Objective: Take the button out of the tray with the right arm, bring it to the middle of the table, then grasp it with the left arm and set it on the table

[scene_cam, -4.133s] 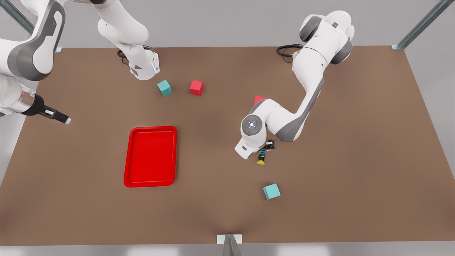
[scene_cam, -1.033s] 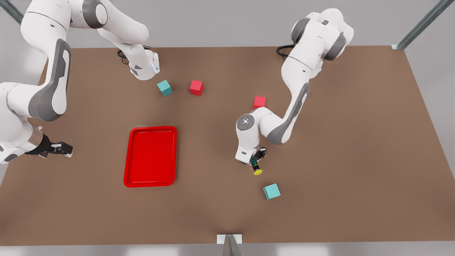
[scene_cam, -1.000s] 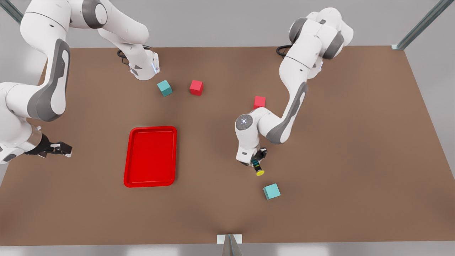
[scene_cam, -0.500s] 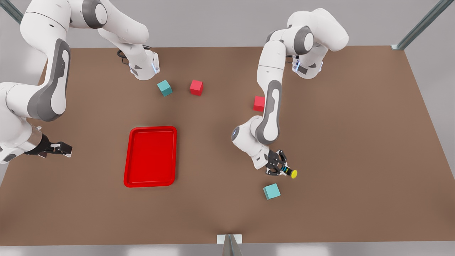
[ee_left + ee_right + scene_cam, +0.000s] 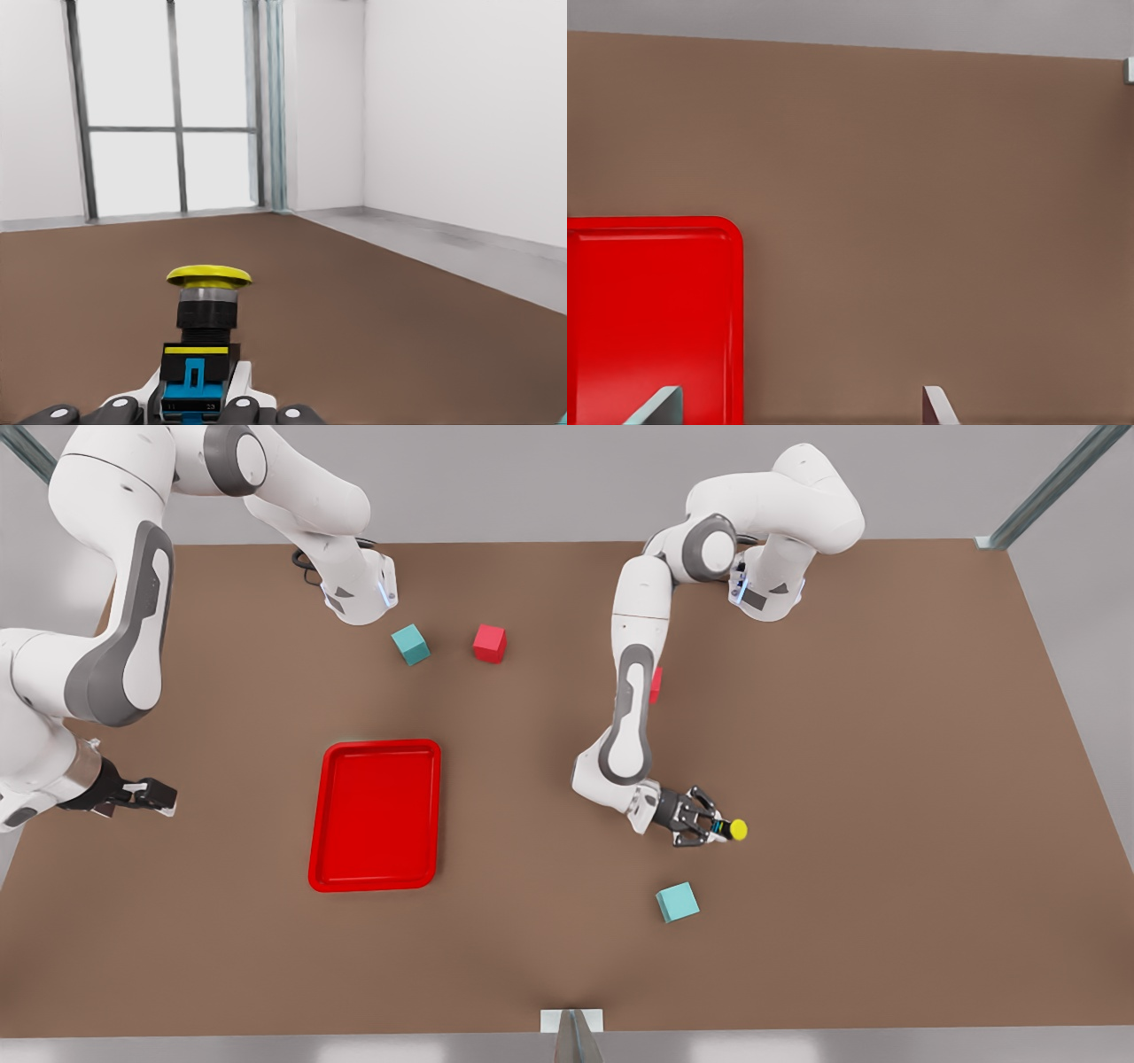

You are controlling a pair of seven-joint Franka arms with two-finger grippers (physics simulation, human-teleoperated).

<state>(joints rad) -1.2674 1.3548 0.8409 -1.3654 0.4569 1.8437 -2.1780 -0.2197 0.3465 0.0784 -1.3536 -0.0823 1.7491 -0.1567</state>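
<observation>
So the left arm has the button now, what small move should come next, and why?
Probably lower it toward the table: the left gripper holds the button about upright over bare brown tabletop, past the teal cube. The right gripper waits open beside the tray.

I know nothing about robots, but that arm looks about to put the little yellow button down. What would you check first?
1. Button gripped: ok, the left gripper is shut on its body.
2. Button out of the tray: ok.
3. Right gripper out of the way: ok, it waits open at the table's edge, on the far side of the tray.
4. Landing spot free: ok, the nearest teal cube sits apart from the button.
5. Button upright for setting down: ok, it is held about upright, cap up.
6. Height above the table: cannot tell.
</observation>
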